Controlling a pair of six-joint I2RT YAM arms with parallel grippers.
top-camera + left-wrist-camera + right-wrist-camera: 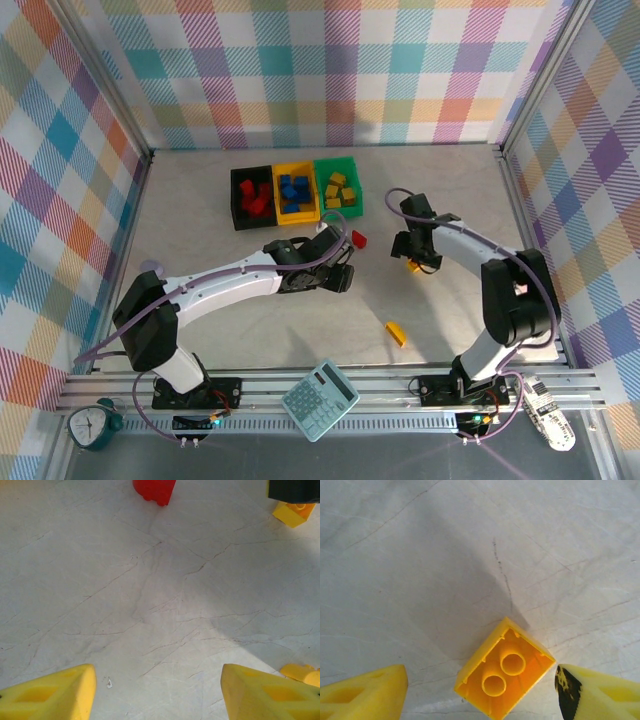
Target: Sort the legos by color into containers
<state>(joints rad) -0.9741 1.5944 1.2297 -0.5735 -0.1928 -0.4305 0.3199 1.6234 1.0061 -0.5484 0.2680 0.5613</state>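
Right gripper [481,680], jaws spread, flanks a yellow brick [502,672] at lower centre and should next pinch it for the green bin [335,161]; left gripper [157,680] is spread and empty.

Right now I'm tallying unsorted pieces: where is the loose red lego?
In the top view, the red lego lies on the table just below the green bin, beside the left gripper and left of the right gripper.

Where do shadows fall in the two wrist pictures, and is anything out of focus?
Left wrist: a soft shadow darkens the table at right; the fingers look slightly blurred. Right wrist: a grey shadow wedge lies on the table above the yellow brick, which is sharp.
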